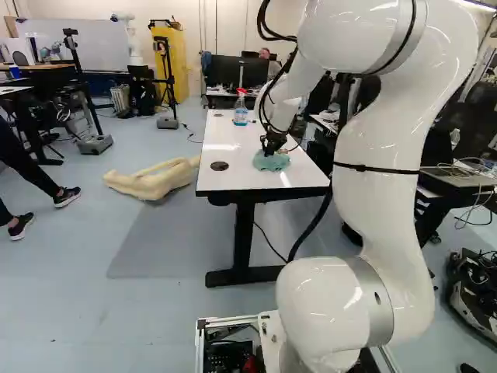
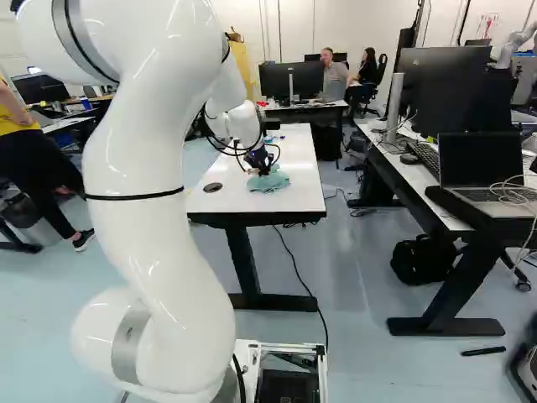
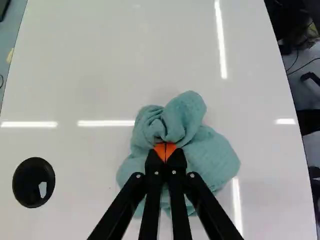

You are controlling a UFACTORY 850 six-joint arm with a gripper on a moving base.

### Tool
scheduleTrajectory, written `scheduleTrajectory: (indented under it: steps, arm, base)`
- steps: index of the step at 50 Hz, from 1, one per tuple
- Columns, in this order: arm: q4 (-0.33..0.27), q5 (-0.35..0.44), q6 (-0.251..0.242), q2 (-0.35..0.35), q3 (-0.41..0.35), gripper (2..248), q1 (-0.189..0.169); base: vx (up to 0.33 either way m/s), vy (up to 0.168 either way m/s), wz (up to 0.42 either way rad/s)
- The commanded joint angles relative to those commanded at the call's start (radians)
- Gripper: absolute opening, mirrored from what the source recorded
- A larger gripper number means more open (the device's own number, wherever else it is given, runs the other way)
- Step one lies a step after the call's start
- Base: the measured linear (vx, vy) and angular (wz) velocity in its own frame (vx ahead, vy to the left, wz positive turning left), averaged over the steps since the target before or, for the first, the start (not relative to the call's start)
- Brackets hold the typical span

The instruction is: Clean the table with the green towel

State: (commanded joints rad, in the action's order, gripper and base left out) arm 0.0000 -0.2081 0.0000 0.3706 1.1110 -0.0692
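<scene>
In the left base view the gripper (image 1: 272, 146) points down at the white table (image 1: 225, 138), low over its top. The green towel (image 1: 271, 162) lies bunched on the tabletop beneath it. From the wrist, the gripper (image 3: 165, 151) has its orange pads pressed together with a pinch of the towel (image 3: 210, 152) at their tips. The cloth rises in folds ahead of the fingers and spreads on both sides below them. The fold right between the pads is mostly hidden.
A spray bottle (image 1: 241, 109) stands farther along the table. A round black grommet (image 3: 33, 182) sits beside the towel. A mannequin torso (image 1: 155, 177) lies on the floor left of the table. Another desk (image 2: 445, 197) with a laptop stands to the right. Another robot (image 1: 133, 39) stands far back.
</scene>
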Motion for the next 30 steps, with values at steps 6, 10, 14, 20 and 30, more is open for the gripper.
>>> scheduleTrajectory:
  steps: [6, 10, 14, 20, 30]
  arm:
    - [0.0, 0.0, 0.0, -0.019, -0.024, 20, -0.013]
    - [0.0, 0.0, 0.0, -0.036, -0.04, 20, -0.023]
    - [0.0, 0.0, 0.0, -0.056, -0.057, 20, -0.034]
    - [0.0, 0.0, 0.0, -0.087, -0.079, 20, -0.051]
    - [0.0, 0.0, 0.0, -0.121, -0.093, 20, -0.061]
  base:
    - [0.0, 0.0, 0.0]
    - [0.0, 0.0, 0.0]
    - [0.0, 0.0, 0.0]
    - [0.0, 0.0, 0.0]
    - [0.0, 0.0, 0.0]
